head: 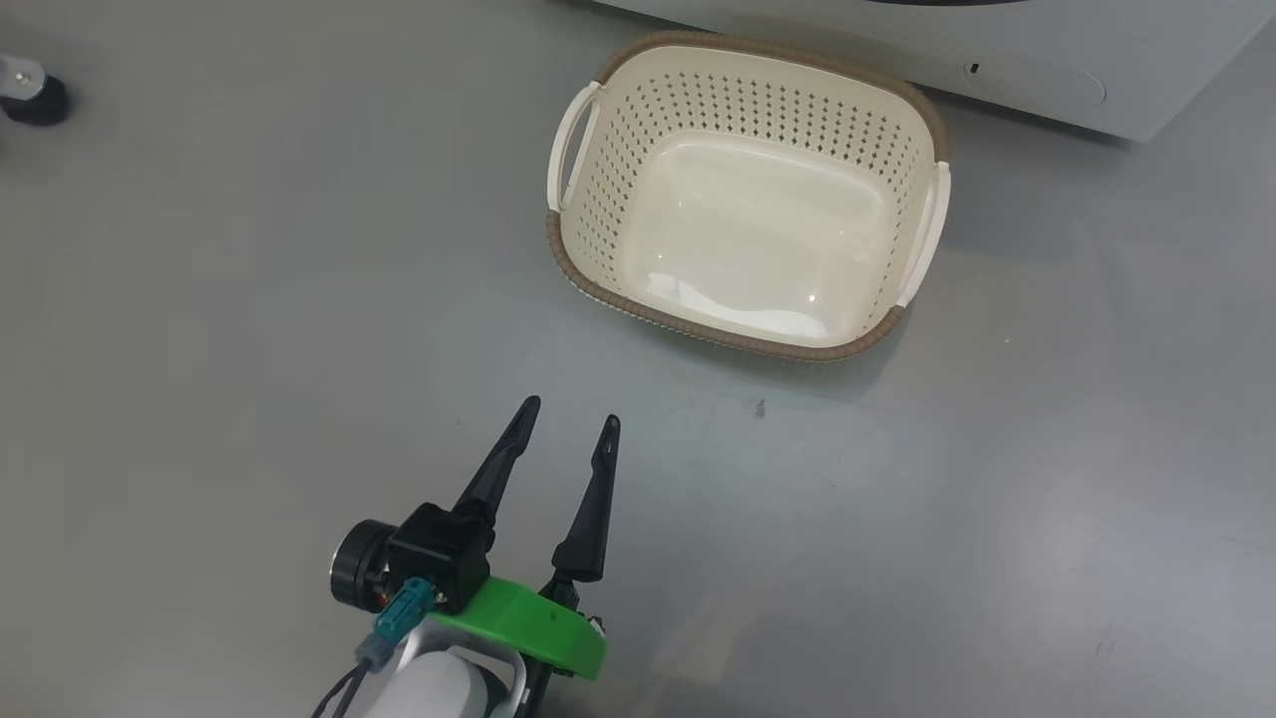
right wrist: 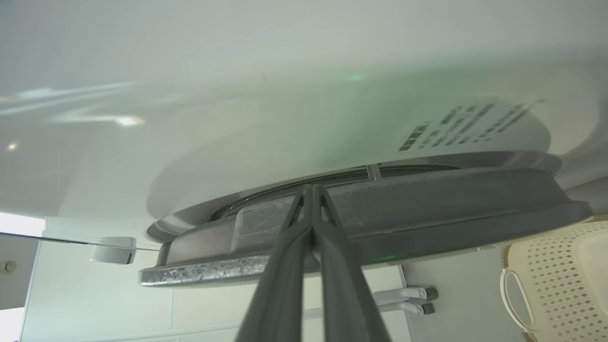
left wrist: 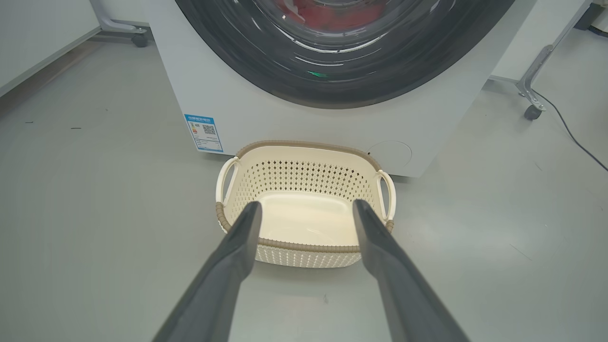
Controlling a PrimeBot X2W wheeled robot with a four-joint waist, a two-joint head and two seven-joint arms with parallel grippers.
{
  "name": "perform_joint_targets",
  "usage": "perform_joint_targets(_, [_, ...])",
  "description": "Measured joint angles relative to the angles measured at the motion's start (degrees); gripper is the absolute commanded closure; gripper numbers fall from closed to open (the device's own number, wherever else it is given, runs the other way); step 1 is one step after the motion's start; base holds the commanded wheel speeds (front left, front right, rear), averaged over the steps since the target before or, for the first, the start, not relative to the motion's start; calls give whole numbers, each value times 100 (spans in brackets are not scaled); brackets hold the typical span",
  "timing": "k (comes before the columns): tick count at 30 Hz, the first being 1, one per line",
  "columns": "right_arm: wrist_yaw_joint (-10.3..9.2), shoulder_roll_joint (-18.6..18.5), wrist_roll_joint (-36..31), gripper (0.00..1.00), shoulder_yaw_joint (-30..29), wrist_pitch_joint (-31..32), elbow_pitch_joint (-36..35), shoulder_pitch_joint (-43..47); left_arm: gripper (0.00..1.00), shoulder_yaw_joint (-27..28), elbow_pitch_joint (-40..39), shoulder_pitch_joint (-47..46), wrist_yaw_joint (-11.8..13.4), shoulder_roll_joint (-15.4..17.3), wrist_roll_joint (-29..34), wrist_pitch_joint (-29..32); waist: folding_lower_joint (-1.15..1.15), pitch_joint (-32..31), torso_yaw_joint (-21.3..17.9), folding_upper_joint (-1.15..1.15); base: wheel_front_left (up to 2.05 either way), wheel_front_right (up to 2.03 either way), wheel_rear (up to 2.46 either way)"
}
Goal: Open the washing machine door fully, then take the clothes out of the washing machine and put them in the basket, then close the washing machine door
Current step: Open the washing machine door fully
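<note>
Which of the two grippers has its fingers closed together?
The right gripper: its fingers meet, tips at the edge of the washing machine door. The left gripper has fingers spread apart, facing the basket.

Head view: light was even, diffuse, from overhead. The basket [head: 638, 189] cast a soft shadow on the floor [head: 249, 329] along its near rim and right side. White glare patches sat on the basket's glossy bottom. Focus was sharp.

Left wrist view: bright, with wide-angle bend. Behind the basket, the washing machine [left wrist: 285, 123] leaned outward at its sides. Above the basket, the washing machine door [left wrist: 247, 52] carried white streaks and a green glint. The left pincer [left wrist: 307, 204] looked soft, close to the lens.

Right wrist view: milky and washed out. The label print [right wrist: 470, 123] above the basket was smeared.
</note>
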Motion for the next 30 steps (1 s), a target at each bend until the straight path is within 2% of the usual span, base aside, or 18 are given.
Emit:
perform_joint_targets(15, [0, -216, 5, 100, 135, 267, 374, -413, 0, -22, -40, 5, 0, -5, -2, 0, 0, 6, 300, 0, 0, 0, 0])
perform_joint_targets(30, [0, -303, 10, 100, 293, 543, 775, -633, 0, 4, -80, 13, 0, -5, -2, 0, -1, -57, 360, 0, 0, 0, 0])
